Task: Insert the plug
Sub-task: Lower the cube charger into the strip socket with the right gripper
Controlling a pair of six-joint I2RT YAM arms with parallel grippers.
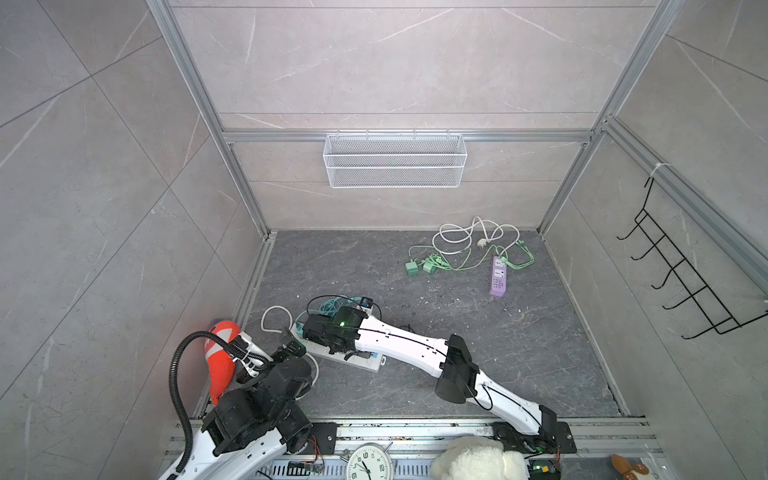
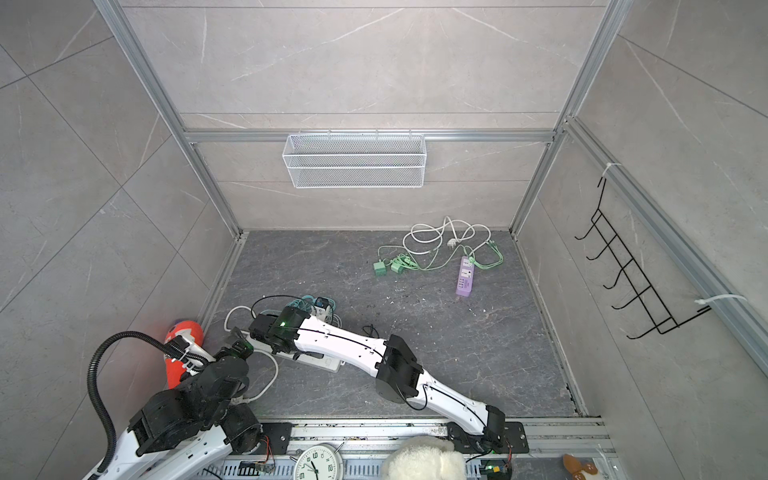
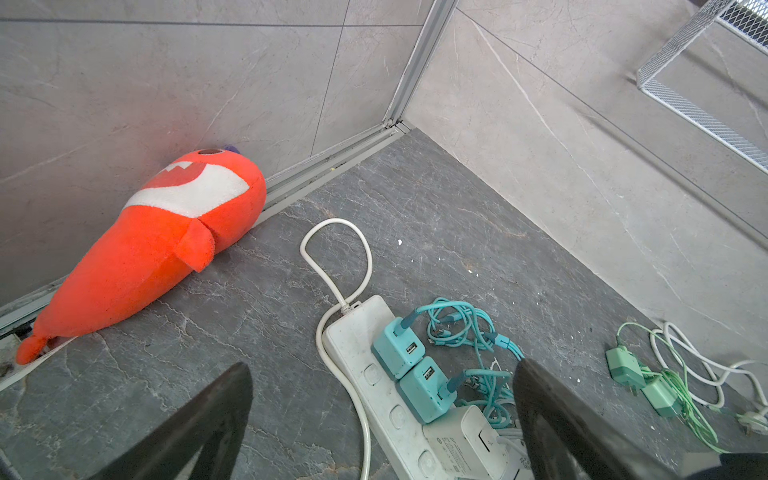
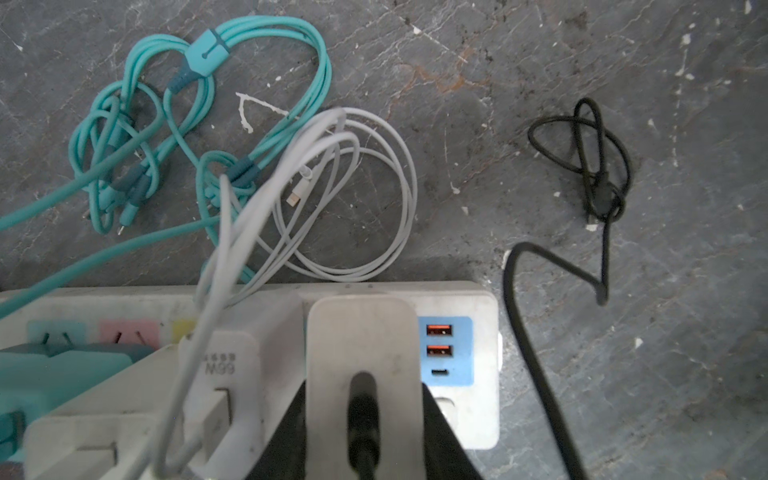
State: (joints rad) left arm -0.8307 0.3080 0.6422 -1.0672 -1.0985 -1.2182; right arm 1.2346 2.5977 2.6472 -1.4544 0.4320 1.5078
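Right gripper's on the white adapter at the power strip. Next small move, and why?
Probably a short, straight push down into the white plastic power strip. The right gripper is shut on the white rectangular adapter, which stands upright on the strip beside the blue USB panel, its black cable trailing off. Whether the pins are fully seated is hidden, so I'd press before releasing.

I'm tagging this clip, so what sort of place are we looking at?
Probably a staged robot test booth, not a real room: tile-look panels in an aluminium frame, a wire basket, a hook rack.
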